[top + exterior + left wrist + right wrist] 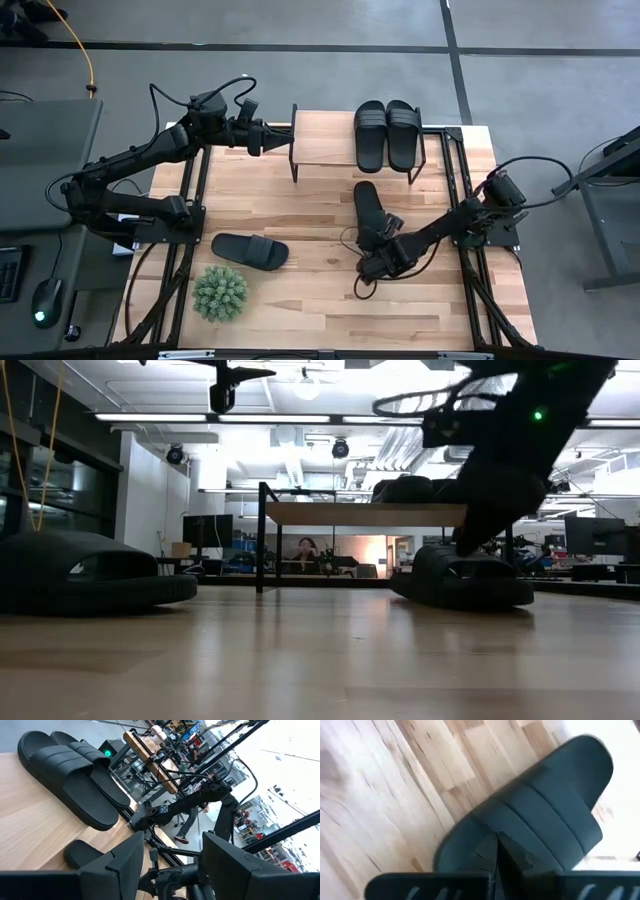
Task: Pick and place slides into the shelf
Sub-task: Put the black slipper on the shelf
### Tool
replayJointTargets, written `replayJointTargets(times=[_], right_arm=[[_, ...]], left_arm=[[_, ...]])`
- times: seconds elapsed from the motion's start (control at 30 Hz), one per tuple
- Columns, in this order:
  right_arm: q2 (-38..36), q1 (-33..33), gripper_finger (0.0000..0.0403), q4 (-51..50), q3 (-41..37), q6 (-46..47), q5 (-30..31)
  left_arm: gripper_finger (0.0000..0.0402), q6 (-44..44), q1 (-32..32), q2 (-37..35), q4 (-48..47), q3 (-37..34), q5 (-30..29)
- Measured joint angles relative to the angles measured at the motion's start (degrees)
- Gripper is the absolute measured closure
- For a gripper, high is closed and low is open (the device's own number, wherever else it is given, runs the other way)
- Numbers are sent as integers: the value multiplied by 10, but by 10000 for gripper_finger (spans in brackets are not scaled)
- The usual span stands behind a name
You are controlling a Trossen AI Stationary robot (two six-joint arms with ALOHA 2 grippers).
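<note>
- Table (320, 300): light wood plank top carrying everything listed below; both arms reach in over it from opposite sides.
- Shelf (322, 138): low rack with a pale plank top on thin black legs, at the far edge of the table. Its left half is bare, which I judge is the room left for the two slides not yet placed.
- Left arm: stretched from the table's left side toward the shelf's left end. The left gripper (278, 139) sits just beside that end, fingers spread apart with nothing between them. Whether it touches the rack cannot be told; it looks to be waiting there.
- Right arm: folded low across the table's right side, wrist turned down. The right gripper (385, 232) is pressed onto the third slide (367, 205), fingers closed narrowly at its strap, seemingly to lift it.
- Pair of slides (386, 133): side by side on the right half of the shelf top, straps aligned; placed already, by the look of it.
- Third slide: on the table just in front of the shelf, heel pointing toward it.
- Fourth slide (250, 251): flat on the table near the left, well apart from both grippers, awaiting its turn.
- Small green plant (220, 293): near the fourth slide, not part of the job.
</note>
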Motion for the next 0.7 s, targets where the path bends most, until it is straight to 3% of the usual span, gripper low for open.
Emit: replayJointTargets(times=[0.53,0.7], right_arm=[[-1,13,403,-86,101,19,8],[-1,12,399,-80,98,31,-23]], left_arm=[[215,30,0,0,-10,0,2],[215,31,0,0,-10,0,3]])
